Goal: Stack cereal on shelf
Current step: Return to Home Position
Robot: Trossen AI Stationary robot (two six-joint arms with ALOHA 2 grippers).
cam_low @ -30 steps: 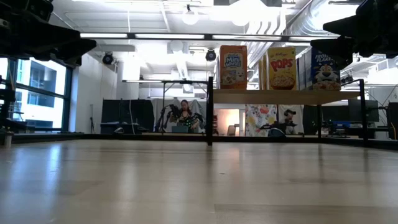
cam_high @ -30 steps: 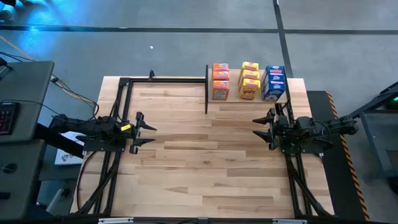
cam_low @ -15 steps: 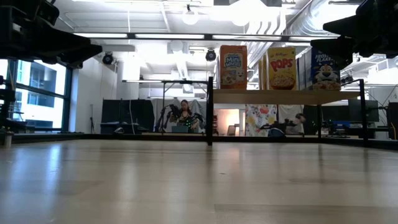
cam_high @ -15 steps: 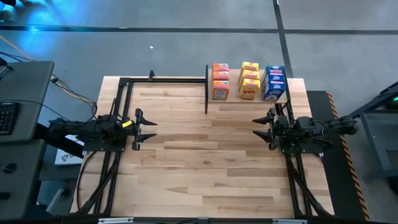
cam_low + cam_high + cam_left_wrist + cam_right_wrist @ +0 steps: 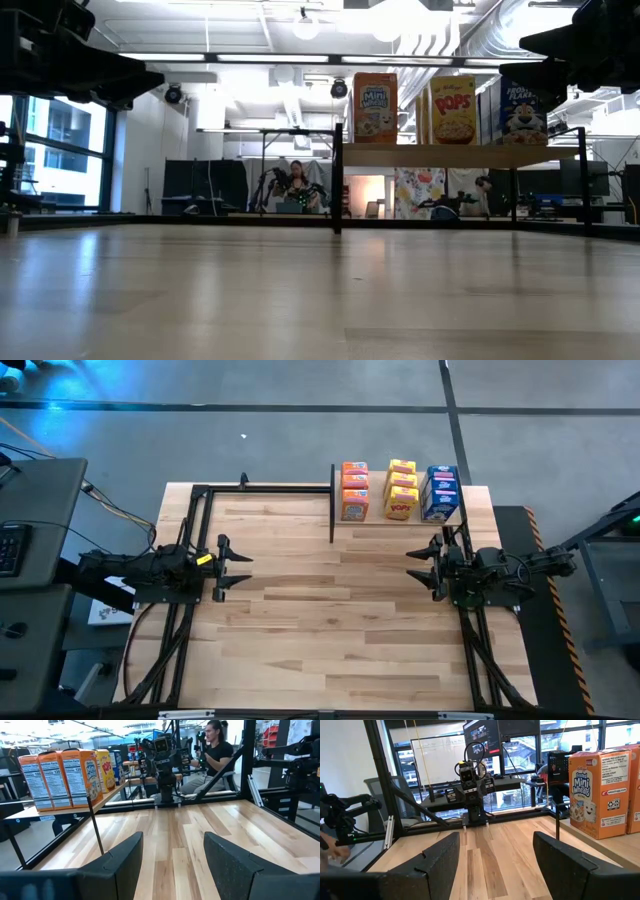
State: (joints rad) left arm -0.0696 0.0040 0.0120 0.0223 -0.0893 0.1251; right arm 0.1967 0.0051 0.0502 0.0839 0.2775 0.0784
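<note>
Left gripper (image 5: pixel 236 567): centre-left of high view, over left side of table (image 5: pixel 320 630), fingers (image 5: pixel 125 862) spread wide, holding nothing. Shelf (image 5: pixel 375 523): upper centre-right of frame, at table's top edge. All cereal in view stands on shelf in three rows, left to right: orange boxes (image 5: pixel 354 490), yellow boxes (image 5: pixel 402 490), blue boxes (image 5: pixel 441 493) (low view shows one printed front per row). Right gripper (image 5: pixel 420 567): centre-right of frame, just below shelf, apart from it, fingers wide, empty.
</note>
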